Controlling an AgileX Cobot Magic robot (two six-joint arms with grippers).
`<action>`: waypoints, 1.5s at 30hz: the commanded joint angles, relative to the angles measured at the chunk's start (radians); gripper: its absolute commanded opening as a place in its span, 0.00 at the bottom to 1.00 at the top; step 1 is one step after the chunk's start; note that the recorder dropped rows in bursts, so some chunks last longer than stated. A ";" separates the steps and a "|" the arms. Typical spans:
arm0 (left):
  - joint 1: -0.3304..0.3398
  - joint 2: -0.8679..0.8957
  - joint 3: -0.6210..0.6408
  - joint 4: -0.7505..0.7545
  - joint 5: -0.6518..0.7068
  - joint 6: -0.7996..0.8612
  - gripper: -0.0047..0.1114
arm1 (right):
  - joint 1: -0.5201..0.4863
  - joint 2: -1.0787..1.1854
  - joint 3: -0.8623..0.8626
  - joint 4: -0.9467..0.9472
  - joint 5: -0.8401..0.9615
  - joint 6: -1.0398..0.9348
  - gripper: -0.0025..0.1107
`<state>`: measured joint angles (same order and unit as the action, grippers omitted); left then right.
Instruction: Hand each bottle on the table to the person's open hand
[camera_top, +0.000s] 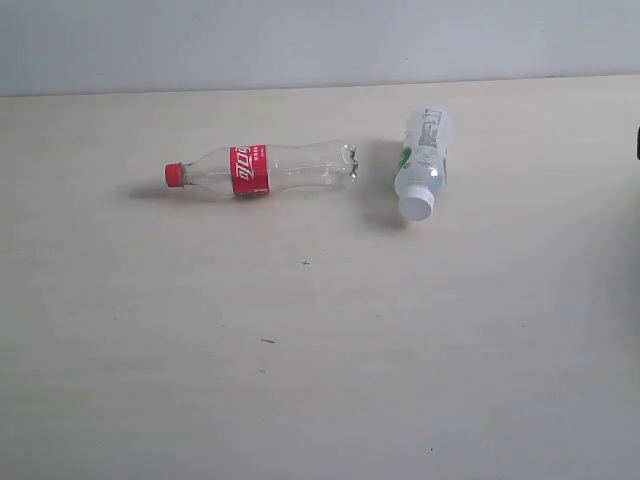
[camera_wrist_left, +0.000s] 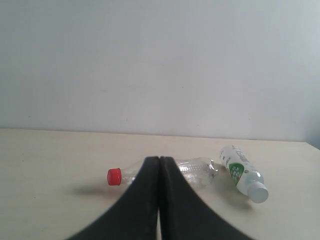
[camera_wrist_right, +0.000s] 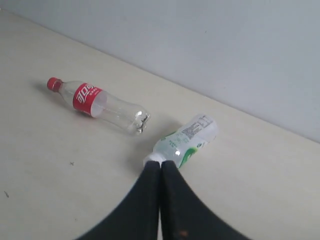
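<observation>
**Operator:** Report pincer status.

**Unit:** My left gripper (camera_wrist_left: 159, 160) is fully closed. Its two black fingers meet along one seam, with nothing between them. My right gripper (camera_wrist_right: 160, 165) is in the same condition: fingers pressed together, no load.

**Operator:** Locate the bottles.

**Unit:** Two bottles lie on their sides on the table (camera_top: 300, 390). In the exterior view, the red-label bottle (camera_top: 260, 170) is clear, with its red cap (camera_top: 175, 175) pointing to 9 o'clock and its base to 3 o'clock. The white-green bottle (camera_top: 424, 160) lies near that base, at its 3 o'clock, not touching it. Its white cap (camera_top: 416, 205) points to roughly 6 o'clock. In the right wrist view, that cap shows just past my closed fingertips and is partly hidden by them.
</observation>
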<state>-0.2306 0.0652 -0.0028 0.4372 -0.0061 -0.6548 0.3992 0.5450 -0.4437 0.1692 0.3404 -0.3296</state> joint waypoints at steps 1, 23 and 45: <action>0.002 -0.008 0.003 -0.007 -0.001 -0.005 0.04 | -0.004 -0.060 0.002 0.004 -0.019 -0.011 0.03; 0.002 -0.008 0.003 -0.007 -0.001 -0.005 0.04 | -0.004 -0.115 0.017 -0.012 -0.042 -0.011 0.03; 0.002 -0.008 0.003 -0.007 0.011 -0.005 0.04 | -0.004 -0.126 0.017 0.016 -0.085 0.007 0.03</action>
<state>-0.2306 0.0652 0.0000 0.4372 0.0070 -0.6548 0.3992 0.4229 -0.4324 0.1837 0.2698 -0.3253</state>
